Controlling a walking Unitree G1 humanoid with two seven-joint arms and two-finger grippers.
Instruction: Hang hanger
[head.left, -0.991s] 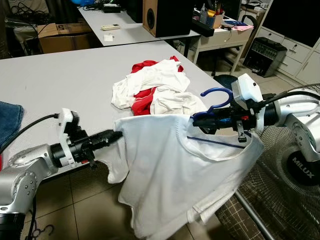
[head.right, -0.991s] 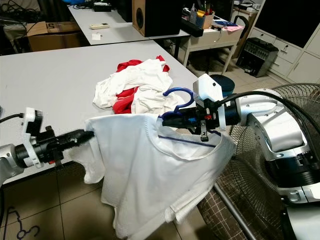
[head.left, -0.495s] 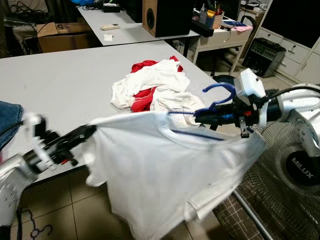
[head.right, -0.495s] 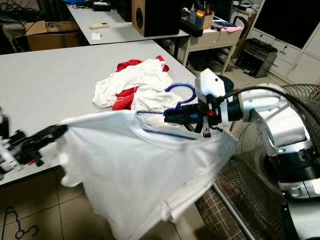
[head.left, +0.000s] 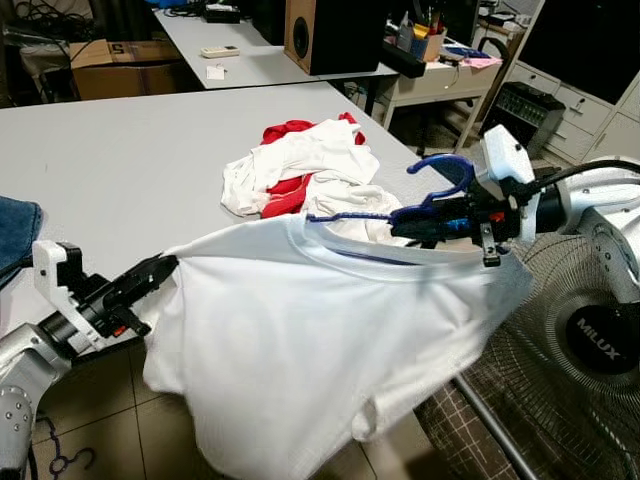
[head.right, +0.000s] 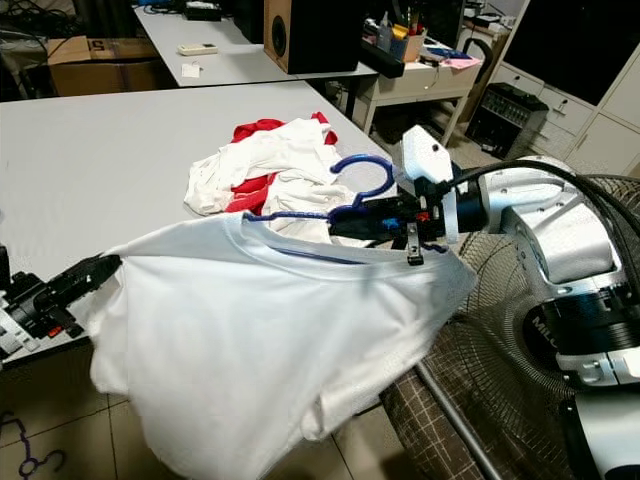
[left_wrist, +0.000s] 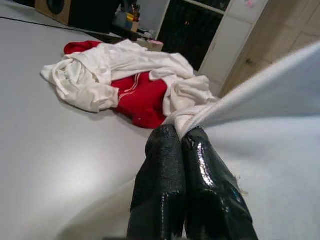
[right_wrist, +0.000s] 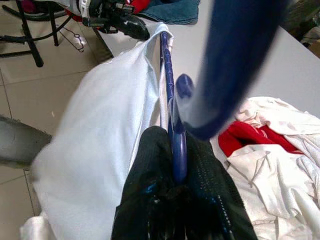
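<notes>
**Shirt stretched between both grippers, hanger at the collar**

While the right gripper (head.left: 405, 222) clamps the neck of the blue hanger (head.left: 432, 190), its two black fingers pressed against the plastic from both sides, the hook curves up just above them. Hanger's thin blue bar runs out from the fingers along the neckline of the white T-shirt (head.left: 320, 340); one end of the bar pokes out above the collar, the rest lies inside the neck opening.

Left gripper (head.left: 160, 268) sits low beside the table edge, fingers closed together and pinching a bunched corner of the shirt's shoulder or sleeve. Right wrist view confirms the hanger stem wedged between the pads; left wrist view shows white fabric nipped at the fingertips (left_wrist: 172, 137).

Shirt hangs taut across the gap between the two grippers, in the air off the near edge of the grey table (head.left: 120, 160), body of it draping down toward the tiled floor (head.left: 90, 430).

On the table behind: a heap of white and red clothes (head.left: 300, 175). Blue denim (head.left: 15, 230) at the table's left edge. Standing fan (head.left: 580, 340) with wire guard below the right arm.
</notes>
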